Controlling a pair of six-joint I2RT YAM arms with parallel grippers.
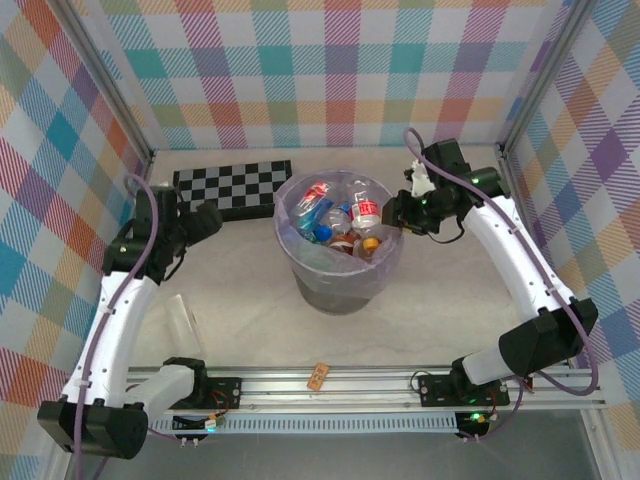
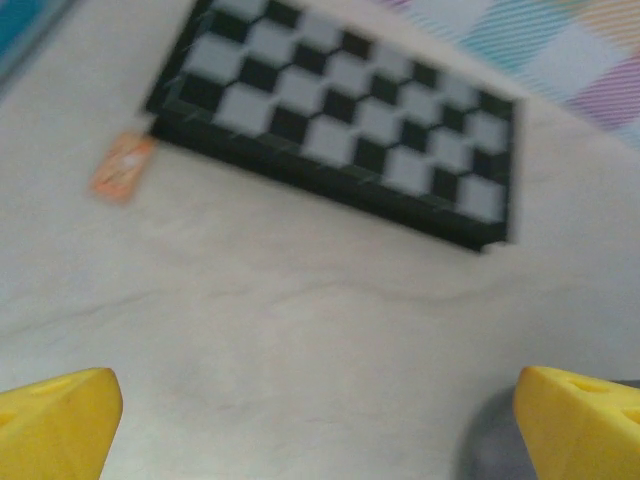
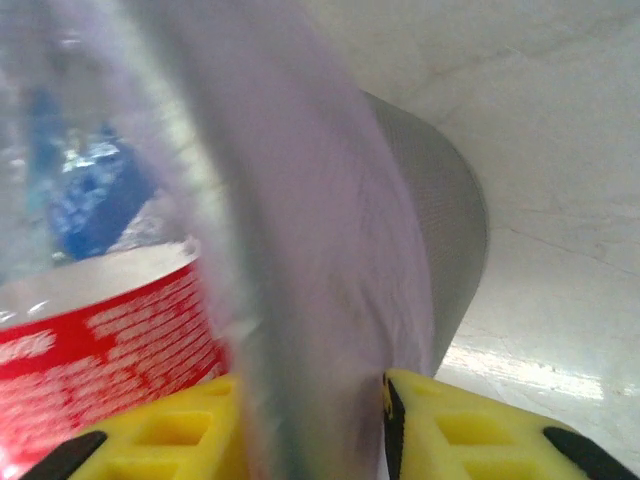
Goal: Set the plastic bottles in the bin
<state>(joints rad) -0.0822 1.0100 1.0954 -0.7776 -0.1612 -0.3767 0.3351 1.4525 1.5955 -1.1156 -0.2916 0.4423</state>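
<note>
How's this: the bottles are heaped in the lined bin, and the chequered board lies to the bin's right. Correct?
Not quite. The plastic bottles are heaped in the bin, but the chequered board lies to the bin's left, as the top external view shows.

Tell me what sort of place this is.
Probably a robot test cell, not a home or shop: plaid walls box it in, two arms are bolted to a metal rail, and a bin of bottles sits staged in the middle.
</note>
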